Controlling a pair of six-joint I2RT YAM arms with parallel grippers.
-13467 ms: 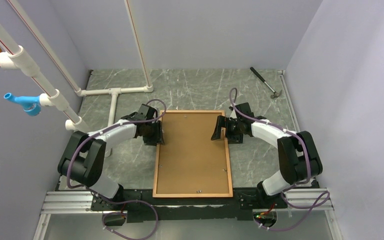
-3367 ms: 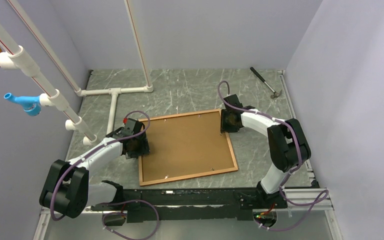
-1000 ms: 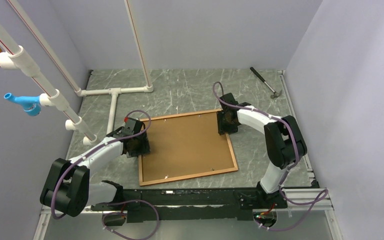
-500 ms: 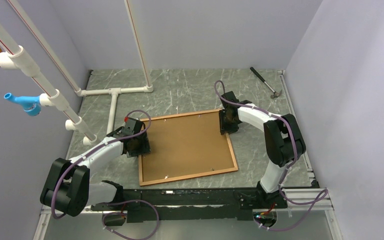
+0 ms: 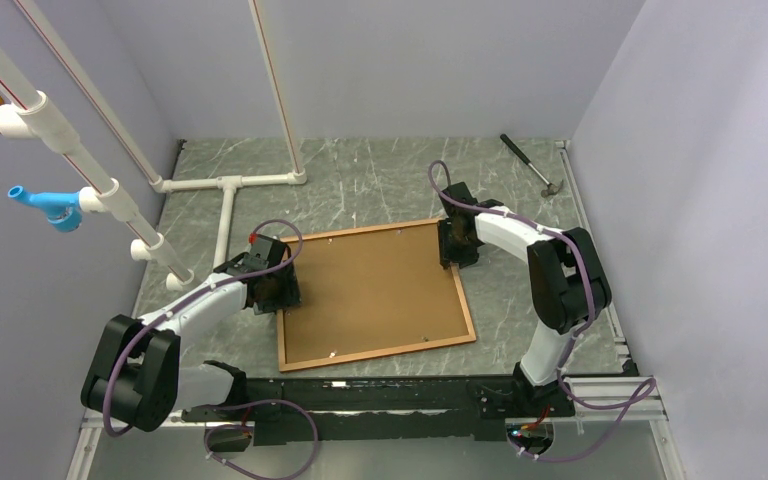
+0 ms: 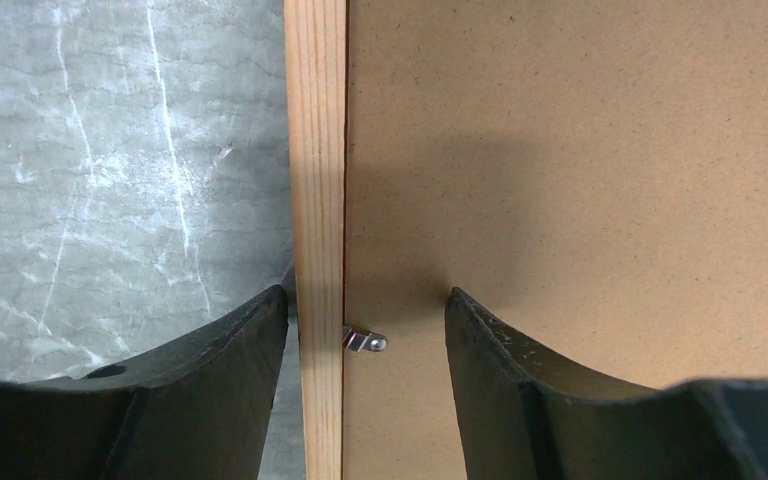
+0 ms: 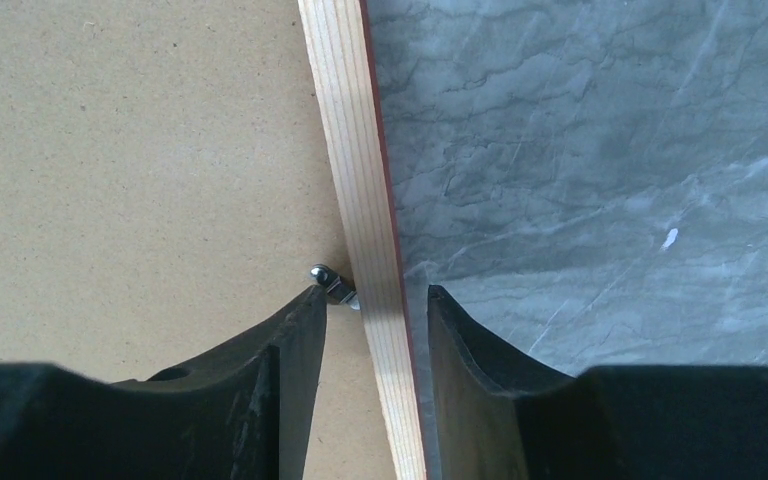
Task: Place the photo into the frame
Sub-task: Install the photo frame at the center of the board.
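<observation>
Little different from a second ago: merely nudged the right gripper [image 7: 372, 292] at the far corner of the frame [image 5: 378, 353], jaws slack astride its rail beside a clip [image 7: 330, 282]. Holds the left gripper [image 6: 365, 305] unclenched over the opposite rail. Leaves that frame back-up, skewed, backing panel [image 5: 375, 290] fitted; no photo visible, so probably freeing clips first.

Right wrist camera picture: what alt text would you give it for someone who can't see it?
The right gripper stands open astride the frame's pale wooden rail, black fingers either side. A brown fibreboard backing panel lies left of it, grey marbled table right; a small metal clip sits by one fingertip.
</observation>
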